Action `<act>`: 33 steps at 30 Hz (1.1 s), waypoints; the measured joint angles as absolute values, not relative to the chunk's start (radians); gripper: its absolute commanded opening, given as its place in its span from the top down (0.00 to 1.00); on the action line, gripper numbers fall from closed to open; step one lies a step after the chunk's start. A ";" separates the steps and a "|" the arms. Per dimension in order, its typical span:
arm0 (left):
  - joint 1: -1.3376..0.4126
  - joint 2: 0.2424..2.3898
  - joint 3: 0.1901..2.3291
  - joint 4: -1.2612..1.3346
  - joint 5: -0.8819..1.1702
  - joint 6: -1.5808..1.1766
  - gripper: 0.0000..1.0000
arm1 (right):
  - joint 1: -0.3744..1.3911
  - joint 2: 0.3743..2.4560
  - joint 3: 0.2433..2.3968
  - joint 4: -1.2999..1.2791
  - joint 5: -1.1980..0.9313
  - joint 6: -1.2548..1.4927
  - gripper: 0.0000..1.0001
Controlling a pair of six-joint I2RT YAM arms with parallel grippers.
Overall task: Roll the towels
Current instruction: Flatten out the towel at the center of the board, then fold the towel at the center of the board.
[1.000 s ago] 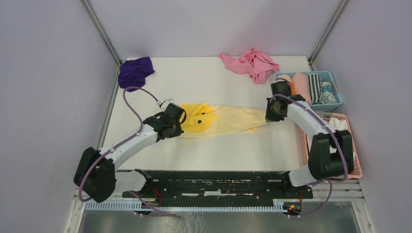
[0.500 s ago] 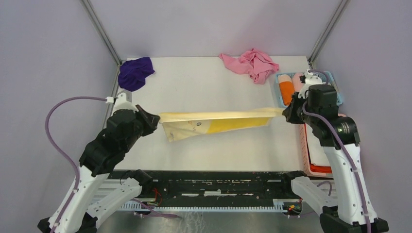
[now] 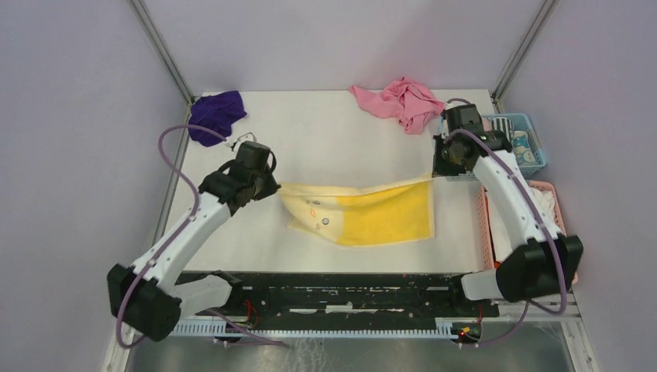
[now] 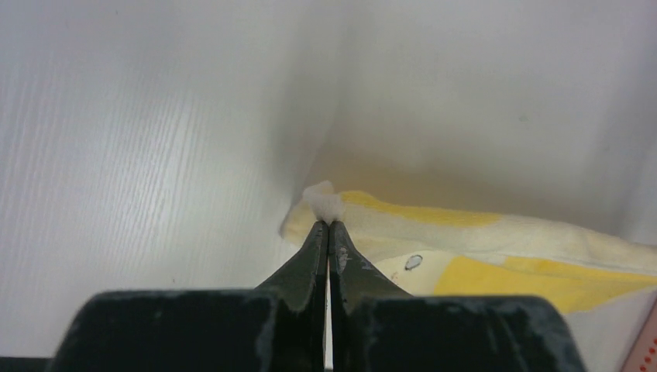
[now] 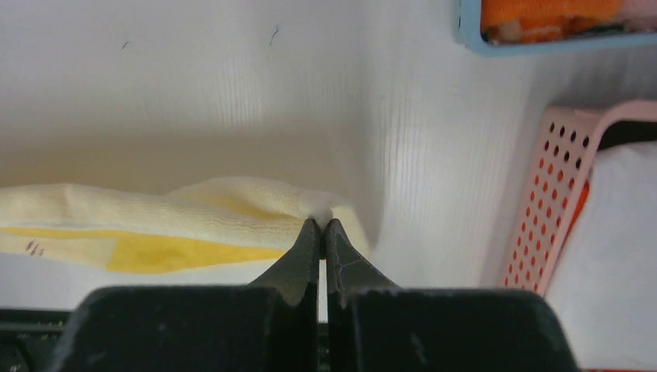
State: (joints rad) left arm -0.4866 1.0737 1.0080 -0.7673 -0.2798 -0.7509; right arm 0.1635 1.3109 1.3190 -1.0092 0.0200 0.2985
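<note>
1. White counter (image 3: 333,132) between pale lilac walls carries everything. A crumpled purple towel (image 3: 215,115) lies at its far-left corner, and a crumpled pink cloth (image 3: 403,101) lies at the far edge, right of centre.
2. A soft yellow towel (image 3: 372,217), paler on its left part, spreads across the counter's middle.
3. The left gripper (image 4: 327,225), jaws pressed together, pinches the towel's far-left corner.
4. The right gripper (image 5: 320,223), jaws likewise pressed together, pinches the far-right corner, near a blue plastic basket (image 3: 540,159). A pink perforated basket (image 5: 542,209) stands nearer on the right.
</note>
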 measured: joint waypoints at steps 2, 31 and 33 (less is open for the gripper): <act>-0.422 1.179 1.003 -0.699 -0.242 -0.736 0.97 | 0.163 1.420 1.320 -0.945 0.046 0.298 1.00; -0.237 1.448 0.900 -0.435 0.025 -0.676 0.97 | 0.117 1.585 1.166 -0.722 0.110 0.338 1.00; -0.237 1.421 0.853 -0.435 0.047 -0.677 0.97 | 0.118 1.536 1.102 -0.719 0.110 0.352 1.00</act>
